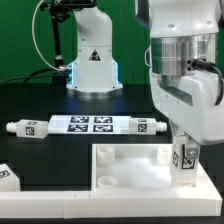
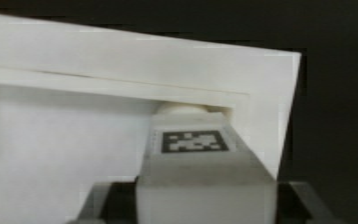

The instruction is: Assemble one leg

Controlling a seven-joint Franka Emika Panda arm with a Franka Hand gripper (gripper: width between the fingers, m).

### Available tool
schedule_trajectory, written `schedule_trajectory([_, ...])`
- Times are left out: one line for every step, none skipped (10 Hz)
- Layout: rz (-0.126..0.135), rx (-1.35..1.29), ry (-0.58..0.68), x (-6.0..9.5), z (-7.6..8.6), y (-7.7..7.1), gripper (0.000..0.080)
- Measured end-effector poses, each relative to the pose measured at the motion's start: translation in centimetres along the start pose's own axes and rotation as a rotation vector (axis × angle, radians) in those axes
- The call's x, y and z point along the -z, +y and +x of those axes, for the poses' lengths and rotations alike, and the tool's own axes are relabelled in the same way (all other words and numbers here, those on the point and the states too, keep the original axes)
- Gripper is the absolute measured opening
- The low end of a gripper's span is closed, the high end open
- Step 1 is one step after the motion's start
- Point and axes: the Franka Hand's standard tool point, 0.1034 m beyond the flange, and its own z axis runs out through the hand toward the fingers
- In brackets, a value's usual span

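My gripper [image 1: 184,140] is shut on a leg [image 1: 186,158], a chunky white peg with a square marker tag, and holds it upright over the large white square panel [image 1: 135,172], towards the exterior view's right. In the wrist view the leg [image 2: 197,165] fills the space between my gripper's [image 2: 208,208] dark fingers [image 2: 115,202]. Its far end sits against the panel [image 2: 87,60] near a corner, by the panel's edge. Whether the end is inside a hole is hidden.
The marker board [image 1: 90,124] lies mid-table. A second leg [image 1: 22,128] lies at one end of it and a third [image 1: 150,127] at the other. Another tagged white part [image 1: 7,177] lies at the exterior view's lower left. The robot base [image 1: 92,60] stands behind.
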Motion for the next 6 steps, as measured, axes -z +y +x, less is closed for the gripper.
schedule_trajectory([0.002,-0.061,-0.015,0.01,0.09,-0.01,0.0285])
schedule_trajectory([0.002,-0.054,-0.016,-0.01,0.11,0.00,0.0285])
schedule_trajectory([0.002,0.025,-0.016,-0.03,0.11,0.01,0.0349])
schedule_trajectory([0.006,0.207,-0.015,0.00,0.27,-0.06,0.0349])
schedule_trajectory([0.012,0.409,-0.013,0.06,0.44,-0.19,0.0567])
schedule_trajectory([0.012,0.583,-0.014,0.02,0.36,-0.17,0.0567])
